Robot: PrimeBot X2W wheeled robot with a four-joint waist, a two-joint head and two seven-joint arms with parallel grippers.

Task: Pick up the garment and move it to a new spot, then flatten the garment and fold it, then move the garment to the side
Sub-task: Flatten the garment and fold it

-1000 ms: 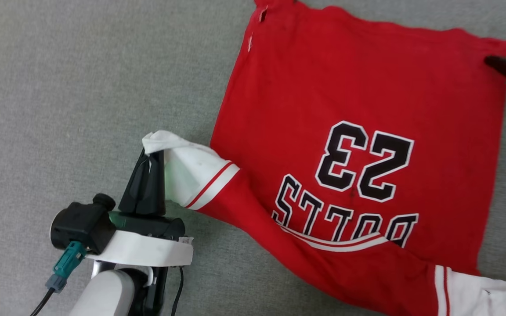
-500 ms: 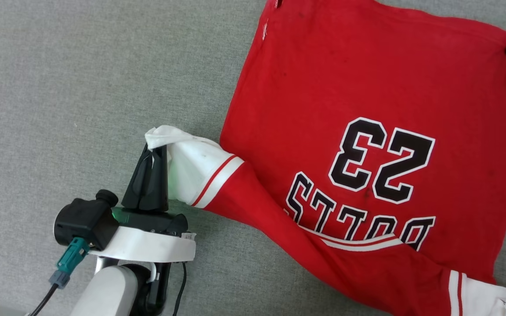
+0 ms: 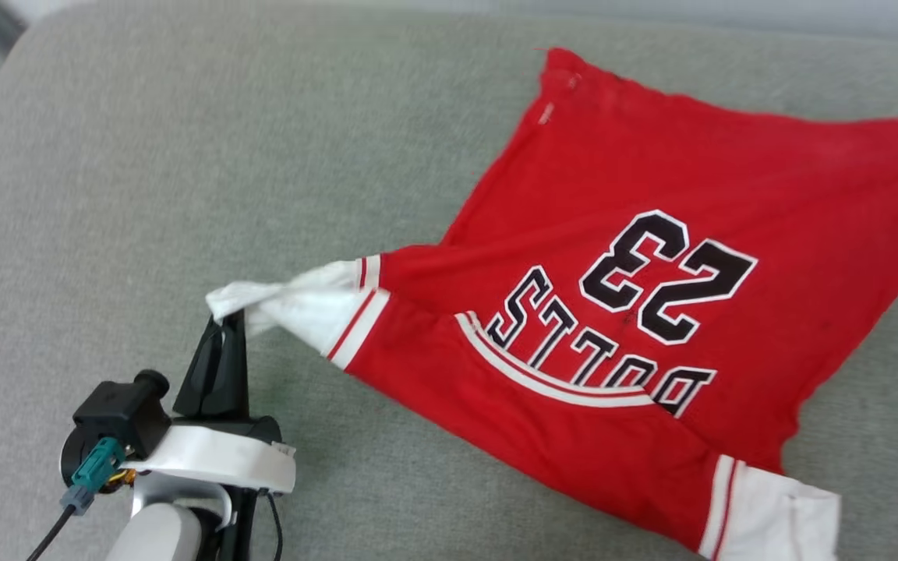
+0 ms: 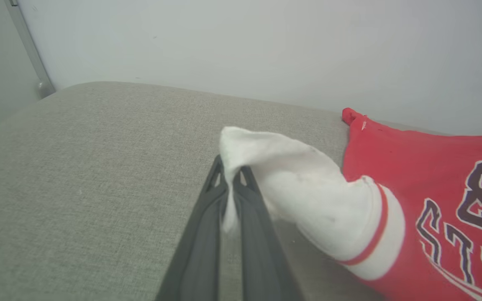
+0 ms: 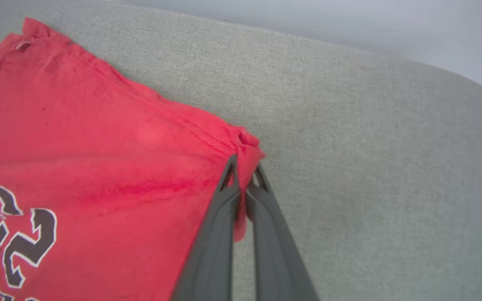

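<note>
The garment [image 3: 652,234], a red shirt with black "BULLS 23" print, spreads over the right half of the grey cushion, print upside down to me. My left gripper [image 3: 224,321] is shut on the white end of one sleeve [image 3: 293,300], which is pulled up off the cushion; the left wrist view shows that gripper [image 4: 230,167] pinching the white cloth [image 4: 291,184]. My right gripper [image 5: 244,169] is shut on a red hem corner of the garment [image 5: 98,138], lifting it slightly. The other sleeve's white end [image 3: 784,518] lies at the lower right.
The grey fabric cushion [image 3: 184,156] carries everything, with bare room to the left of the shirt. Its rounded far edge meets a pale wall [image 4: 266,42]. A grey strip [image 4: 27,46] runs down the wall at the far left.
The head camera has tilted up, so the cushion's far edge shows. The held hem corner has risen, and the shirt's left side has bunched, with a fold across the chest.
</note>
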